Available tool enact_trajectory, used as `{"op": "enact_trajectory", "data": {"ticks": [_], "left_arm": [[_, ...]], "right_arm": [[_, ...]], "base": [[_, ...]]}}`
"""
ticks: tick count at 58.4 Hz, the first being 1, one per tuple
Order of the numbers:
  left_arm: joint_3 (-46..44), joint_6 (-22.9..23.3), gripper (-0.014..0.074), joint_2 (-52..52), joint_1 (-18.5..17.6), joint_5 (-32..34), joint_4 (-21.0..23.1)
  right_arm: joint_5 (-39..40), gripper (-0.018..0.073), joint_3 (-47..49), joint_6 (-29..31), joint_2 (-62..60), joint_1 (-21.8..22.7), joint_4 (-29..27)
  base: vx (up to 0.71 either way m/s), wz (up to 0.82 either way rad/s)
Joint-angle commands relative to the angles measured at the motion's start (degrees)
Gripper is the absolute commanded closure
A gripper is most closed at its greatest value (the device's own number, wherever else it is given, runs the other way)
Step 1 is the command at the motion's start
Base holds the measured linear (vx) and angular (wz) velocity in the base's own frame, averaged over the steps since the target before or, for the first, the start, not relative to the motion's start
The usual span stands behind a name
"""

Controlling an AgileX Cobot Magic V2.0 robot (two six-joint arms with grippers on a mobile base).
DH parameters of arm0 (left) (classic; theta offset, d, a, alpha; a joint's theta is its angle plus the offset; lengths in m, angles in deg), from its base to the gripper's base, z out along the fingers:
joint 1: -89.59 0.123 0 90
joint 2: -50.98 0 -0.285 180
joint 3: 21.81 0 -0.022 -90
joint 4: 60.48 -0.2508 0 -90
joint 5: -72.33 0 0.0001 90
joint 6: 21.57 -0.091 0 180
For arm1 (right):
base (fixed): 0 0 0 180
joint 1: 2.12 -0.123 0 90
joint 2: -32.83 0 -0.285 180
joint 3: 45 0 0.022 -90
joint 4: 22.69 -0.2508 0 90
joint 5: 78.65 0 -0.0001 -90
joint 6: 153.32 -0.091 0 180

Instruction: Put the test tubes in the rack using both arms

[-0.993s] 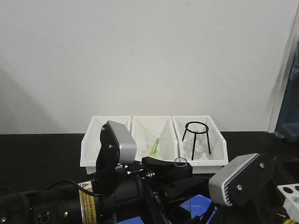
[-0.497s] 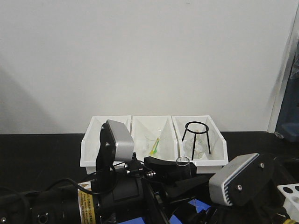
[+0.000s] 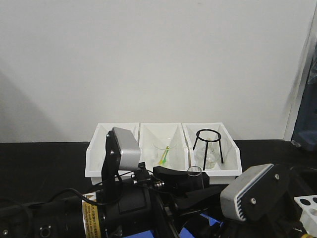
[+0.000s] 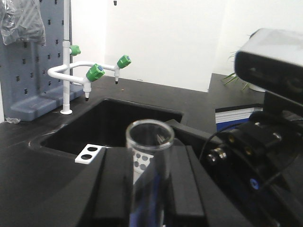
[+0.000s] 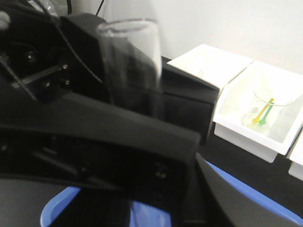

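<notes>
Over the tray [image 3: 199,224], left pincer [image 4: 149,172] clamping an upright tube [image 4: 149,146], right pincer [image 5: 180,198] sitting close, its grip being impossible to tell.

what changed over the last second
Little: the left arm's grey casing edged left and the rim of the test tube drifted slightly right, held upright in the left claw. The right arm's casing, white bins and rack stayed put.

We see only a corner of the rack [image 3: 307,207], cut by the right edge; the tray runs off the bottom.
</notes>
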Motion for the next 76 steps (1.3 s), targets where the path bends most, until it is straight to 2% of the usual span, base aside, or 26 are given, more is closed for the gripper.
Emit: {"op": "enact_trajectory", "data": {"ticks": [1,16,37,42,47,54,67,76], "left_arm": [[-2.0,1.5,0.0617,2.4,-0.4,7.6,2.4],[-2.0,1.5,0.0617,2.4,-0.4,5.7,2.4],[-2.0,1.5,0.0607,2.4,-0.4,5.7,2.5],[-2.0,1.5,0.0585,2.4,-0.4,5.7,2.5],[-2.0,1.4,0.0542,2.4,-0.4,5.7,2.5],[-2.0,-0.6,0.0435,2.4,-0.4,5.7,2.5],[-2.0,-0.9,0.0137,2.4,-0.4,5.7,2.7],[-2.0,-1.0,0.0005,2.4,-0.4,5.7,3.2]], "right_arm": [[4.9,0.0316,2.0,0.2,-0.9,0.1,0.2],[4.9,0.0337,2.0,0.3,-0.9,0.1,0.3],[4.9,0.0557,2.0,0.3,-0.9,0.1,0.3],[4.9,0.0573,2.0,0.3,-0.9,0.2,0.3],[4.9,0.0571,2.0,0.3,-0.9,0.2,0.3],[4.9,0.0569,2.0,0.3,-0.9,0.2,0.3],[4.9,0.0569,2.0,0.3,-0.9,0.2,0.3],[4.9,0.0569,2.0,0.3,-0.9,0.2,0.3]], "base": [[0.00,0.00],[0.00,0.00],[0.00,0.00],[0.00,0.00],[0.00,0.00],[0.00,0.00],[0.00,0.00],[0.00,0.00]]}}
